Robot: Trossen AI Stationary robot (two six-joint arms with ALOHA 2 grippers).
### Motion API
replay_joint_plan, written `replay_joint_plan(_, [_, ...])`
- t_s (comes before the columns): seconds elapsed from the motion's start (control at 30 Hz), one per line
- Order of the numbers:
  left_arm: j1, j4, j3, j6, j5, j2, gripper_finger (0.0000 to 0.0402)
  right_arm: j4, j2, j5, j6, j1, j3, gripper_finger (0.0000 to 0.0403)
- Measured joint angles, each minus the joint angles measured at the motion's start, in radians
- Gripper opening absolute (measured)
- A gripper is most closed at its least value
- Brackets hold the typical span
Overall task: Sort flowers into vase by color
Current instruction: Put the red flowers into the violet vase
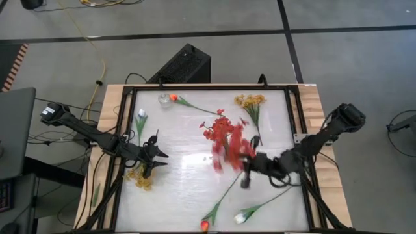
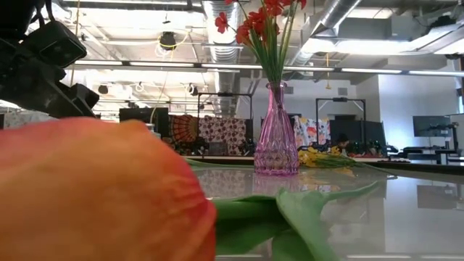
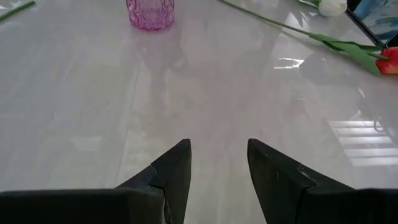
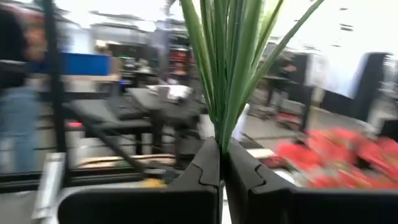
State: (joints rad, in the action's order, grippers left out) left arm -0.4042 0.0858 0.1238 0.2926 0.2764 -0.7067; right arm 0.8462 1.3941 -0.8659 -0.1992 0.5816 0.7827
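Observation:
A pink glass vase (image 2: 275,141) stands mid-table with red sprays (image 1: 221,130) in it. My right gripper (image 1: 249,166) is just to the vase's right and near side, shut on green stalks of another red spray (image 1: 227,156), which looks blurred. My left gripper (image 1: 156,156) hovers open over the table's left part, with the vase (image 3: 149,14) ahead of it. Lying flat on the table are orange tulips (image 1: 173,97) (image 1: 205,224), white tulips (image 1: 141,114) (image 1: 240,218) and yellow sprays (image 1: 250,101) (image 1: 140,179). My right gripper pinches a bunch of thin green stalks (image 4: 219,127) between its two fingers (image 4: 202,168). The stalks rise out of the shut tips and fan outward. The fingers come roughly level from the table's right side. The red blossoms are lifted clear of the table, beside the vase.
A small clear glass (image 1: 164,99) sits at the far left beside an orange tulip. A black frame (image 1: 296,130) rims the glossy tabletop. The near orange tulip (image 2: 94,192) fills the low view's left half. Bare tabletop (image 1: 185,162) lies between the left gripper and the vase.

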Motion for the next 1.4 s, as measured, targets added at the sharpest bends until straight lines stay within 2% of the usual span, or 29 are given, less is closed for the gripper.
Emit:
replay_joint_plan(0.23, [0.0, -0.015, 0.0, 0.013, -0.004, 0.0, 0.0146, 0.115, -0.043, -0.002, 0.067, -0.096, -0.116, 0.0028])
replay_joint_plan(0.37, [0.0, -0.032, 0.0, 0.026, -0.004, 0.0, 0.0146, 0.137, -0.023, -0.037, -0.006, -0.111, -0.123, 0.0028])
replay_joint_plan(0.53, [0.0, -0.035, 0.0, 0.041, -0.004, 0.0, 0.0146, 0.181, 0.037, -0.05, -0.015, -0.149, -0.122, 0.0028])
replay_joint_plan(0.83, [0.0, -0.036, 0.0, 0.052, -0.004, 0.0, 0.0146, 0.446, 0.163, -0.067, -0.22, -0.178, -0.122, 0.0028])
replay_joint_plan(1.23, [0.0, -0.051, 0.0, 0.052, -0.002, 0.0, 0.0146, 0.468, 0.157, -0.154, -0.348, -0.119, -0.122, 0.0027])
replay_joint_plan(1.4, [0.0, -0.051, 0.0, 0.058, -0.001, 0.0, 0.0146, 0.433, 0.165, -0.158, -0.302, -0.122, -0.121, 0.0027])
